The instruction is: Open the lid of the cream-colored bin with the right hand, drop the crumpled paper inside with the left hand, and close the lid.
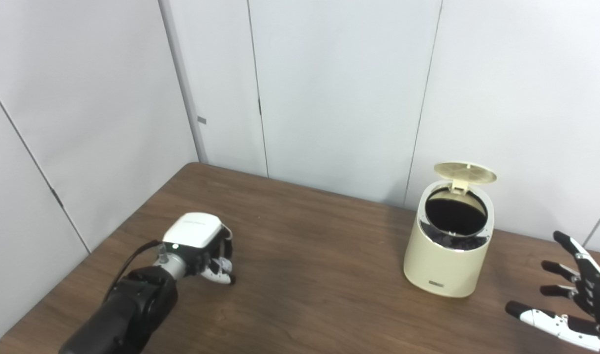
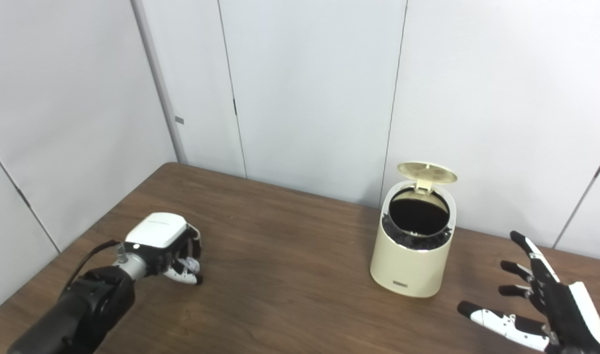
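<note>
Fingers at work beside open bin
Right hand [image 2: 541,305] spread wide, empty, near tabletop's right edge; left hand [image 1: 201,248] curled downward, contents hidden; cream-colored bin [image 1: 447,246] lid [image 1: 465,173] raised.

No legible text; bin [image 1: 447,255] label [image 1: 435,283] unreadable.

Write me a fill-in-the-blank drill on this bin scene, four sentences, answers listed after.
1. The lid of the cream bin stands ____.
2. The right hand hovers with its fingers spread, holding ____.
3. The left hand sits low over the table with its fingers ____.
4. Both hands are ____ from the bin, not touching it.

Missing words: open; nothing; curled; apart
</note>
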Available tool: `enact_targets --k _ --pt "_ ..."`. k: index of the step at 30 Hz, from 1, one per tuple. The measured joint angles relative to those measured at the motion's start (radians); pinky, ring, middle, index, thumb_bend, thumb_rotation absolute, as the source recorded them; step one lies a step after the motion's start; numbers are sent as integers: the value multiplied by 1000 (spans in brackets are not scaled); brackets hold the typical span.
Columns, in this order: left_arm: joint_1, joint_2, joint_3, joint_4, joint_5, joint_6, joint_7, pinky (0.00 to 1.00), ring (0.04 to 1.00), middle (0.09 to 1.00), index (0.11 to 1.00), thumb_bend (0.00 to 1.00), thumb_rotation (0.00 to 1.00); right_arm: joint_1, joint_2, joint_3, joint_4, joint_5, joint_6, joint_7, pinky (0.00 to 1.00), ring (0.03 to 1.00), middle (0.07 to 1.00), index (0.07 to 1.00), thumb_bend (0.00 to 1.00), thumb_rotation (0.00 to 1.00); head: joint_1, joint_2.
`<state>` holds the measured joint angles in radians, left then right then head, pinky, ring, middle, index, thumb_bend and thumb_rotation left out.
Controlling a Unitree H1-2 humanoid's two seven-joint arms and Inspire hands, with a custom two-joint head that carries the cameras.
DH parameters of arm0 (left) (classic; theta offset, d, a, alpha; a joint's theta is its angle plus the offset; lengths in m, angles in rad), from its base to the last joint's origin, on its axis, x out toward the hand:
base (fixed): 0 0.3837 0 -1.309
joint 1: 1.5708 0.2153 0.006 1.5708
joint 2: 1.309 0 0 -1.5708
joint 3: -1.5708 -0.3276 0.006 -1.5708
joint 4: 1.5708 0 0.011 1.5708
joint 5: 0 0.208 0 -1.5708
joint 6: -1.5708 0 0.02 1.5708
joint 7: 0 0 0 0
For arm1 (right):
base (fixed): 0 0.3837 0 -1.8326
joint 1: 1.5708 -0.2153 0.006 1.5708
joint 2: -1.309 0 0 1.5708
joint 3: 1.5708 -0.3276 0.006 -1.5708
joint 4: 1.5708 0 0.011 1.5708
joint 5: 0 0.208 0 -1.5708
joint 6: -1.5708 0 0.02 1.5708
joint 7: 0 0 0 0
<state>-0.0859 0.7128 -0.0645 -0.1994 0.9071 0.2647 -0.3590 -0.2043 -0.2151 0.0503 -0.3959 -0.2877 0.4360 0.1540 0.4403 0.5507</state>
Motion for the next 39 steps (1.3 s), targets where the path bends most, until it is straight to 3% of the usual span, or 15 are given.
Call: enact_targets --k 7,16,21,27,33,36,39 --pt "-14 2 17 -63 -1 -4 -57 287 360 441 529 497 0 0 10 0 0 -6 0 -2 651 837 975 920 616 140 2 -5" --pt "-115 20 43 -171 1 -8 -150 274 345 460 531 495 0 -2 18 2 5 -10 1 -3 654 845 968 922 617 138 -3 -8" --pt "-160 20 44 -182 1 -19 -169 282 345 468 530 495 0 -3 19 5 18 -15 -3 -7 623 833 960 917 606 119 -18 -12" --pt "-231 14 42 -229 1 -39 -201 277 344 458 527 495 0 -4 23 9 27 -15 -10 -15 655 835 954 911 640 122 -52 -17" --pt "-353 -38 6 -254 -1 -52 -228 279 342 467 533 493 0 -6 25 15 67 -37 -17 -36 646 813 926 902 685 179 -97 -32" --pt "-411 -77 -20 -259 0 -53 -239 251 332 457 532 493 0 -7 21 17 99 -39 -65 -45 630 798 916 896 703 201 -126 -43" --pt "-450 -105 -45 -254 1 -83 -237 292 352 481 525 496 0 -7 16 18 137 -43 -107 -51 631 790 907 890 727 216 -156 -44"
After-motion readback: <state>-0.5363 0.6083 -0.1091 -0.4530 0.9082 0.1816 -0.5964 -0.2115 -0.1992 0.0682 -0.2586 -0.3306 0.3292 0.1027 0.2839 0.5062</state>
